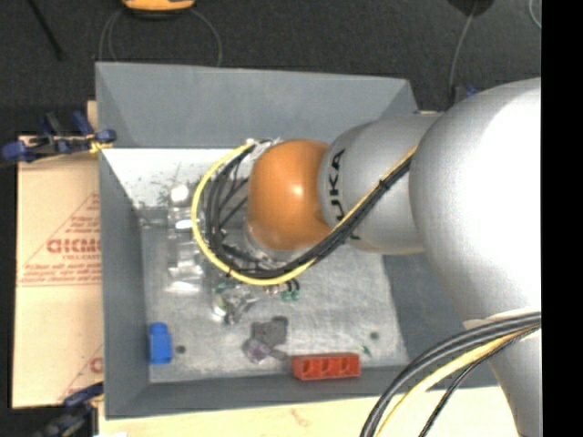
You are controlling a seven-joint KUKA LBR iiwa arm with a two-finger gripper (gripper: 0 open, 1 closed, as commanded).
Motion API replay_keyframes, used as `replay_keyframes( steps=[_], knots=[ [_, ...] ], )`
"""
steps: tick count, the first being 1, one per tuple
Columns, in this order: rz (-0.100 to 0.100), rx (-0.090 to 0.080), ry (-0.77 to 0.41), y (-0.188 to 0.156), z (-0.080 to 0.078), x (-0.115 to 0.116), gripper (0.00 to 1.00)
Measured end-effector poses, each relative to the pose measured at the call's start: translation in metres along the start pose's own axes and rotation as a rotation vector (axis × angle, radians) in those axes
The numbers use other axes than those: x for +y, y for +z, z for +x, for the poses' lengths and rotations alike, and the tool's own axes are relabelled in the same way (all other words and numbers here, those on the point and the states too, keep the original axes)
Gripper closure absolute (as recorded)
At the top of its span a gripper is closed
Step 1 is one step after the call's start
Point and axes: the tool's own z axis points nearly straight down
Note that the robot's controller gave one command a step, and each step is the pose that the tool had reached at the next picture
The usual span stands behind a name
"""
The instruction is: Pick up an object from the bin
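Observation:
My gripper (pixel 230 302) reaches down into the middle of the bin, mostly covered by the wrist's orange dome and cables; a bit of its metal end shows below the dome. A crumpled grey-purple thing (pixel 265 340) lies just below and to the right of it on the bin floor. Clear plastic pieces (pixel 184 267) lie to its left. A small green-tipped item (pixel 290 290) sits close on its right, partly under the dome.
A blue block (pixel 159 343) sits near the front left corner. A red-orange brick (pixel 325 366) lies against the front wall. A small white thing (pixel 179 192) rests at the back left. The arm covers the bin's right side.

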Motion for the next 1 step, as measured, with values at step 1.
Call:
replay_keyframes(
  steps=[1],
  knots=[
    [0.002, 0.01, -0.001, -0.1301, 0.0116, 0.0158, 1.0]
  ],
)
